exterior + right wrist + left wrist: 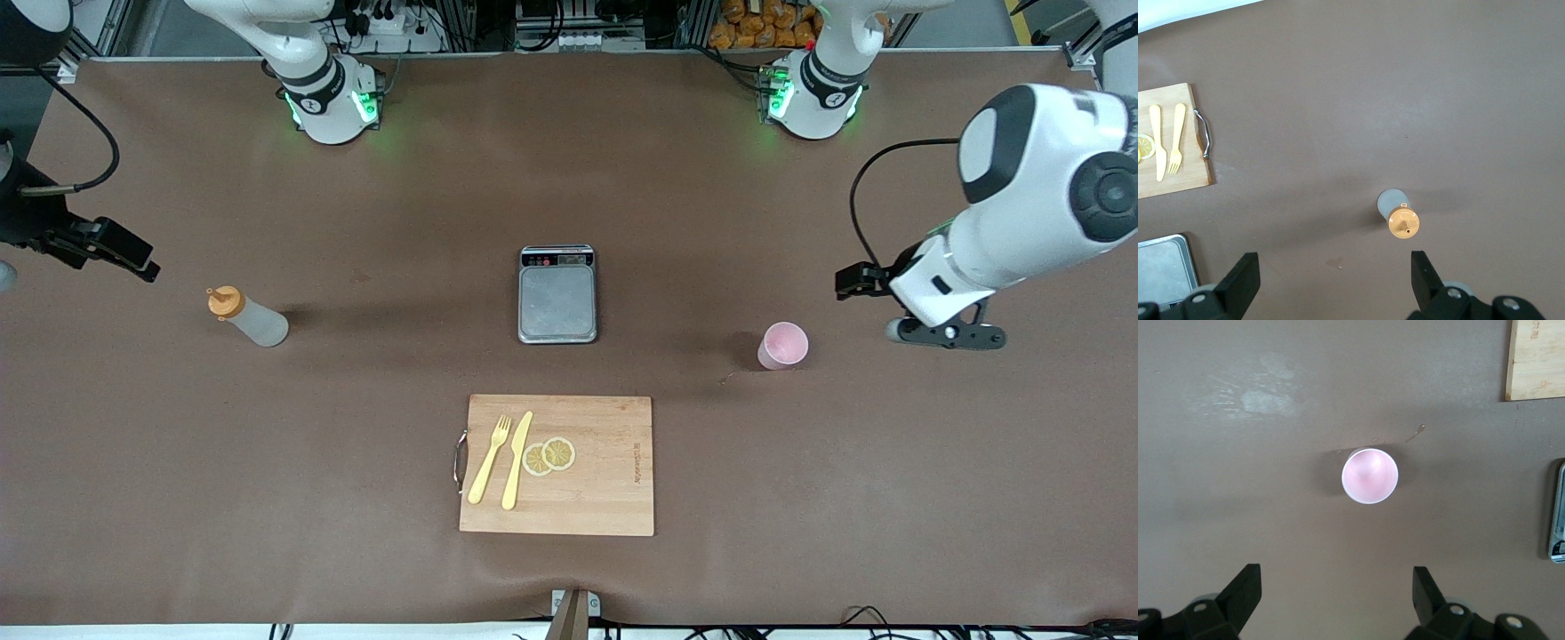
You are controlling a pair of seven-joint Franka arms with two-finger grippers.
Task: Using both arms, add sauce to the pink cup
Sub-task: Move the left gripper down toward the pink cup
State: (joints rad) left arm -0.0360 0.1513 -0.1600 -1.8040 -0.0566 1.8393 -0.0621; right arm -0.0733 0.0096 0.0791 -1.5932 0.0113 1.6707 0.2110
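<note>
The left claw is hanging wide open and empty over the bare worktop at the left arm's end, just beside the pink cup. In its wrist view the cup is showing squarely ahead of the gap between the two black fingers, mouth up and apparently empty. The right claw is likewise hanging fully open, gripping nothing, over the right arm's end of the worktop, with the sauce close by. The bottle is standing upright, so its long axis is running straight up from the surface; the right wrist view is looking down on its orange cap, which is sitting well off the centre line between the fingers.

Each arm is therefore the nearer one to its own object: the right to the sauce, the left to the cup, with the two well apart across the worktop. Between them a scale is lying near the middle, and nearer the front camera a cutting board is carrying a fork, a knife and lemon slices.

Neither object is yet being touched, and the task appears to be at its very start; a grasp on the bottle would likely call for the right claw to come down around its upright body.
</note>
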